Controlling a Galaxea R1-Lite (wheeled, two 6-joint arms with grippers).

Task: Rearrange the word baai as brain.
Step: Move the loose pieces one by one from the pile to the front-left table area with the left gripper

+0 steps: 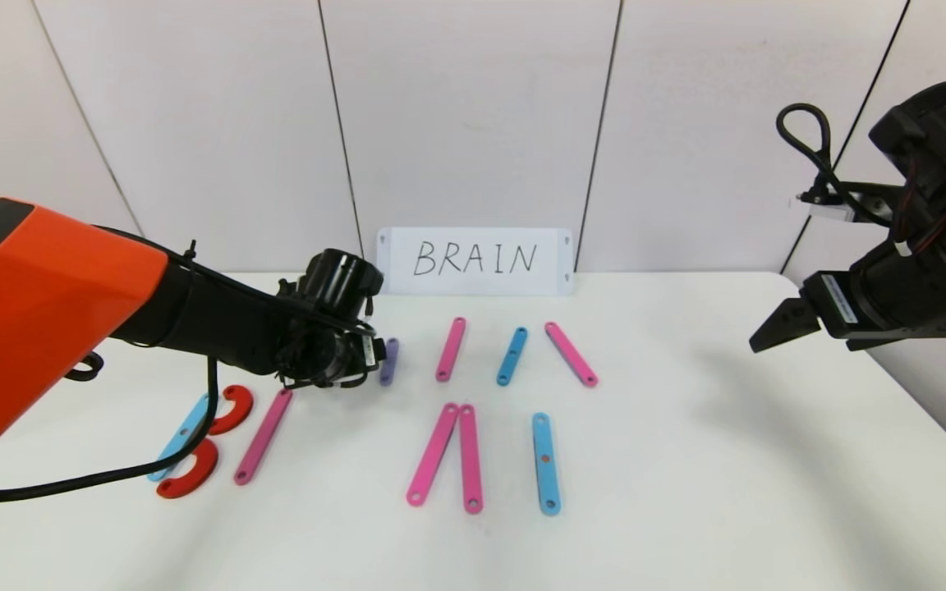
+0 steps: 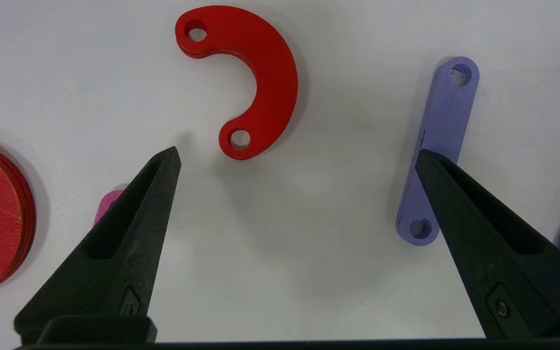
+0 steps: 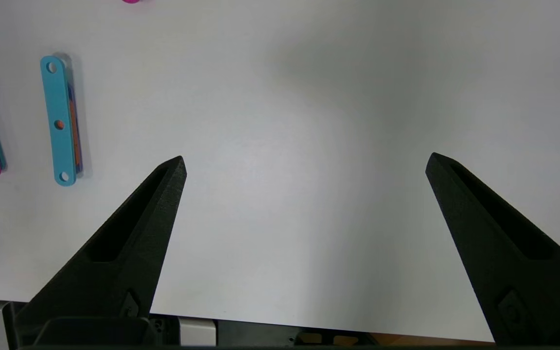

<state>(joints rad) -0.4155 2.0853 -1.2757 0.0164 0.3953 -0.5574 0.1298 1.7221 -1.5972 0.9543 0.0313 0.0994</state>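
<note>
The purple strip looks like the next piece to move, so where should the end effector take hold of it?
Grip the purple strip across its narrow middle, from straight above: it lies flat, long edges free, with the open left end effector over it.

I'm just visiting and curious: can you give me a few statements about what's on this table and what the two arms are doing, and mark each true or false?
1. The card at the back reads BRAIN. True.
2. The left gripper is clamped on a red curve. False: its fingers are spread apart above the table, holding nothing; a red curve lies between and beyond their tips.
3. A purple strip lies near the left gripper. True.
4. The right gripper is holding a blue strip. False: it is open and empty, raised at the table's right side; a blue strip lies off to one side.
5. All the strips are pink. False: some are blue, and one is purple.
</note>
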